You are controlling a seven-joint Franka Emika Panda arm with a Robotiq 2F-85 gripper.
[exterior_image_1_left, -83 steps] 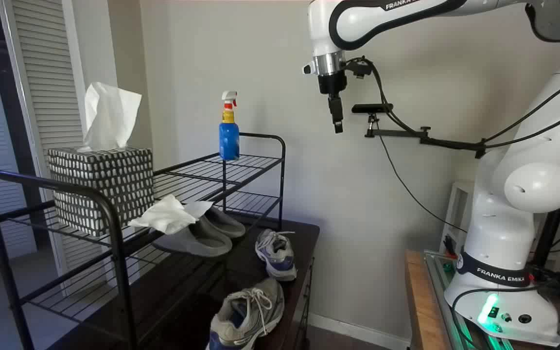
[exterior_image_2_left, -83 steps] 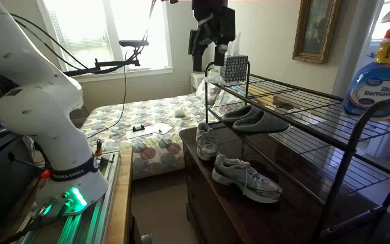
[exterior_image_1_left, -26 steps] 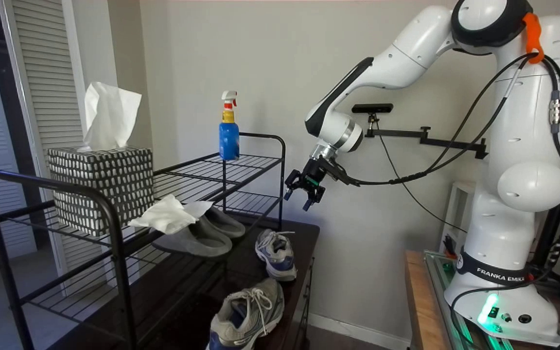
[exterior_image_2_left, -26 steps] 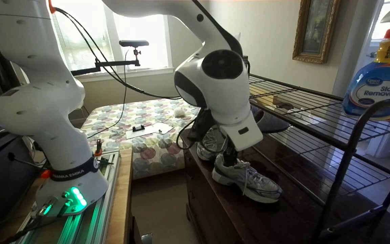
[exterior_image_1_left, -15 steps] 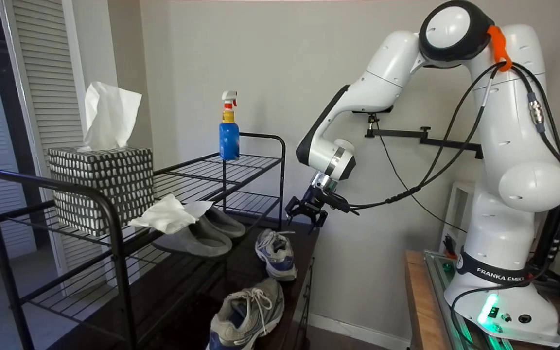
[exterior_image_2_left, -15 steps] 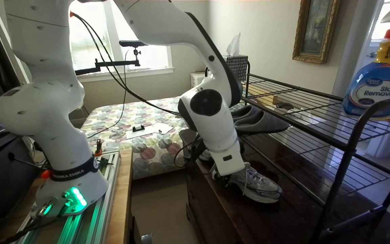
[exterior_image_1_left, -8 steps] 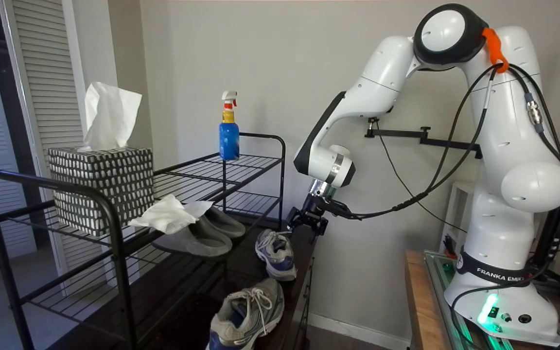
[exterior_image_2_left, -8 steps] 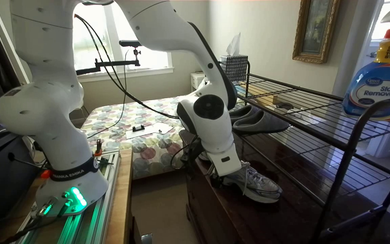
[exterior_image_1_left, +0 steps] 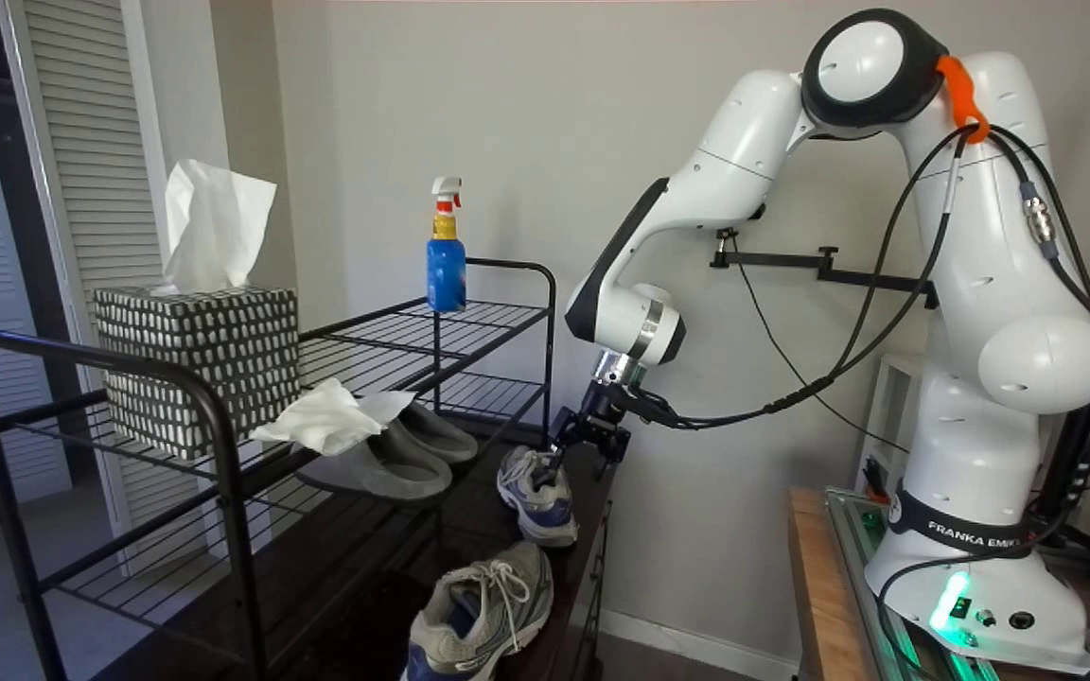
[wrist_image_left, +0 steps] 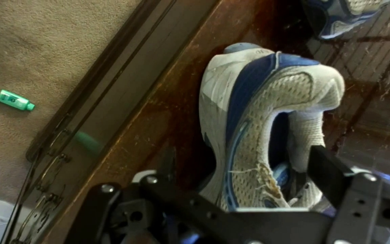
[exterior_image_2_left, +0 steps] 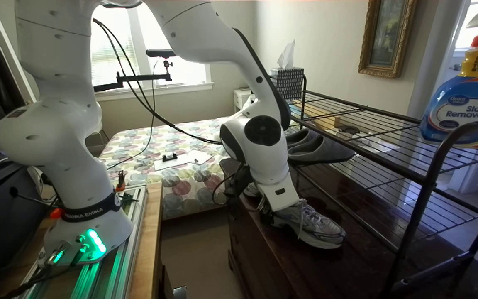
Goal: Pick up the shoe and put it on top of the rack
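The shoe, a grey-and-white sneaker with blue accents [exterior_image_1_left: 537, 501], stands upright on the dark dresser top in an exterior view. It fills the middle of the wrist view [wrist_image_left: 245, 101], with the heel away from my gripper. It is mostly hidden behind my arm in an exterior view [exterior_image_2_left: 251, 190]. My gripper [wrist_image_left: 244, 159] is open and low over it. One finger is beside the sole over the dresser; the other overlaps the shoe's opening and far collar. I cannot tell whether it is inside. The rack, black wire [exterior_image_1_left: 356, 350], stands behind, also seen in an exterior view [exterior_image_2_left: 363, 151].
The bigger sneaker [exterior_image_1_left: 483, 615] stands close by on the dresser [wrist_image_left: 161, 112]. Grey slippers [exterior_image_1_left: 384, 463] lie on the rack's lower shelf. The top shelf holds a tissue box [exterior_image_1_left: 204, 369], a loose tissue [exterior_image_1_left: 327, 416] and a spray bottle [exterior_image_2_left: 461, 99]. A bed [exterior_image_2_left: 181, 141] is behind.
My arm has swung down from high above to the shoe. In the last half second the gripper has shifted slightly toward the rack, bringing a finger over the shoe's opening. The shoe has not moved.
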